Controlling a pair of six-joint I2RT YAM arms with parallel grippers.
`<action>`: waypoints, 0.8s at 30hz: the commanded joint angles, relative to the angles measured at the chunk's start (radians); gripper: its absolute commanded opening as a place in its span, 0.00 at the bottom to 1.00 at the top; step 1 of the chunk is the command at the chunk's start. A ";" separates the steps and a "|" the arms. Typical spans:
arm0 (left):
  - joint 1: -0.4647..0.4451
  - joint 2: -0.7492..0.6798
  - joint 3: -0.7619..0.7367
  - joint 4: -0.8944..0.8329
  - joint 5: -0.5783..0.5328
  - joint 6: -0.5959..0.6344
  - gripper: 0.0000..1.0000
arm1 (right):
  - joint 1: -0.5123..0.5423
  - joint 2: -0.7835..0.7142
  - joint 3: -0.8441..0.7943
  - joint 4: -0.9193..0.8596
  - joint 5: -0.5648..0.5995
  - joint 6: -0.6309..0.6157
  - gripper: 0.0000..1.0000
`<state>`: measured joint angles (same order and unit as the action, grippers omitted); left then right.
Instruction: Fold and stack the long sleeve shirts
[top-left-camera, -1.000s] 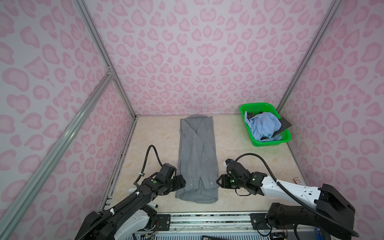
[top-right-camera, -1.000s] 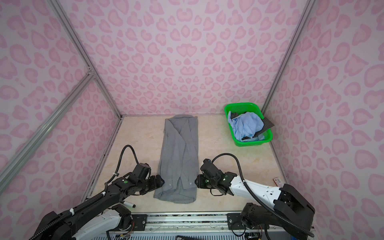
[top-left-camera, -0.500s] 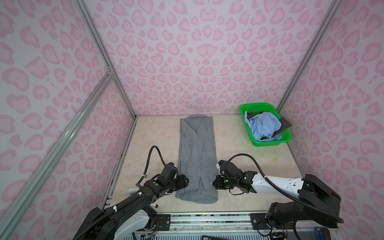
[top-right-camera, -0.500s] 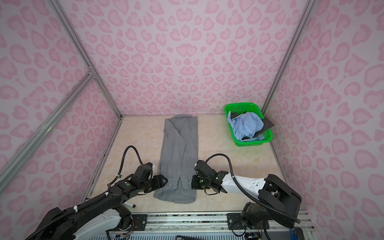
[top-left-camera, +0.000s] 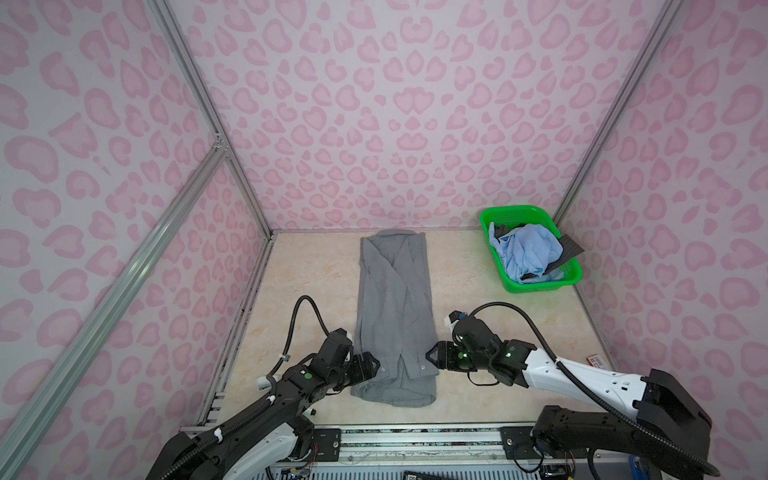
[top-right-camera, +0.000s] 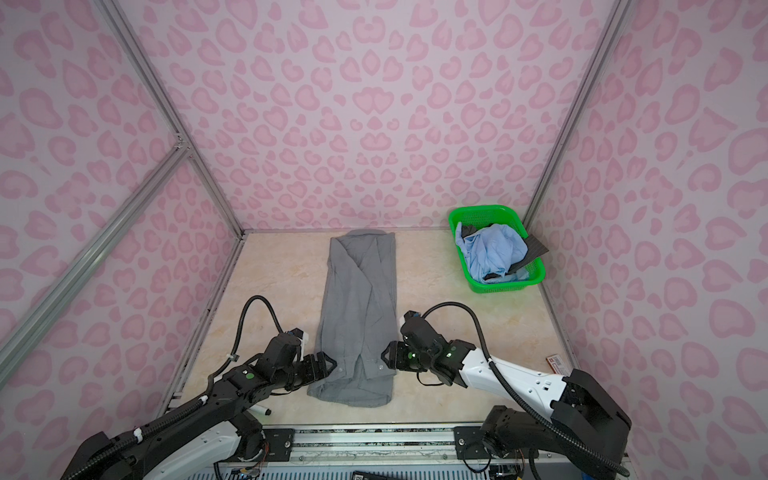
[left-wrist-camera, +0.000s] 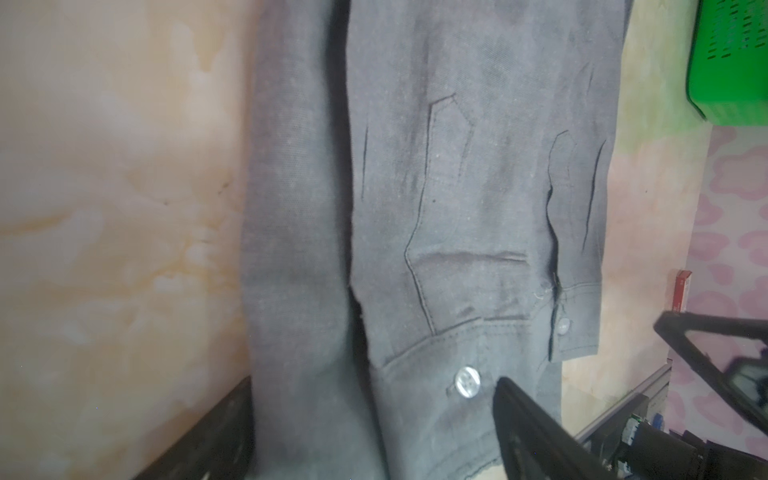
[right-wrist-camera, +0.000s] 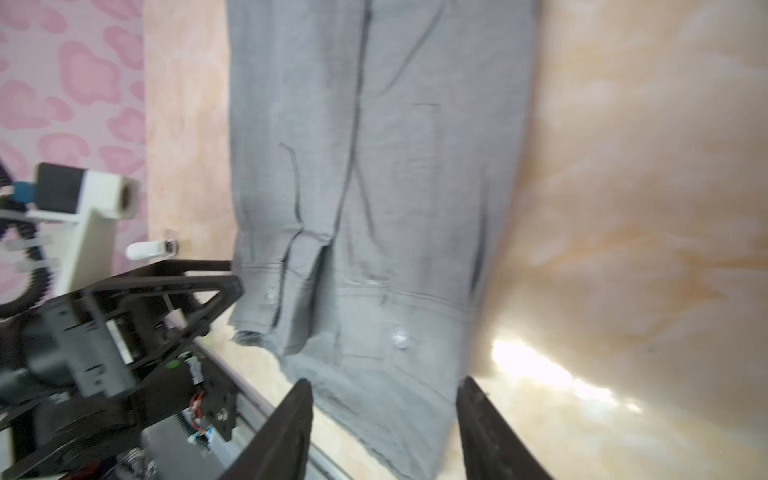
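Observation:
A mid-grey long sleeve shirt lies flat in a long narrow strip down the middle of the table. Its collar is at the far end and both sleeves are folded in, cuffs near the hem. My left gripper sits low at the shirt's left edge by the hem. It is open, with the grey cloth spanning the gap between its jaws. My right gripper is at the right edge, open, its fingers astride the hem corner. Neither one pinches the cloth.
A green basket stands at the back right, holding a crumpled light blue shirt and a dark charcoal one. A small red and white box lies by the right wall. A white pen lies under the left arm. A metal rail runs along the front edge.
The right gripper's jaws have spread apart again, and its arm has swung out to the right. The left gripper has stayed at the shirt's left edge. The shirt lies as before.

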<state>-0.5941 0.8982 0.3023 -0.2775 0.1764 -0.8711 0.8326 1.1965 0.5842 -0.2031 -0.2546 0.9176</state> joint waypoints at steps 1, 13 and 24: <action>0.001 0.011 -0.002 -0.164 -0.057 0.029 0.92 | -0.018 -0.004 -0.025 -0.044 0.009 -0.039 0.62; -0.001 0.185 0.033 -0.127 -0.071 0.072 0.86 | 0.022 0.169 -0.143 0.270 -0.069 0.115 0.64; -0.099 0.156 -0.034 -0.036 -0.041 -0.038 0.67 | 0.111 0.314 -0.191 0.531 -0.046 0.257 0.44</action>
<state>-0.6689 1.0428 0.3000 -0.1238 0.0967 -0.8413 0.9367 1.4899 0.4118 0.3908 -0.3321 1.1301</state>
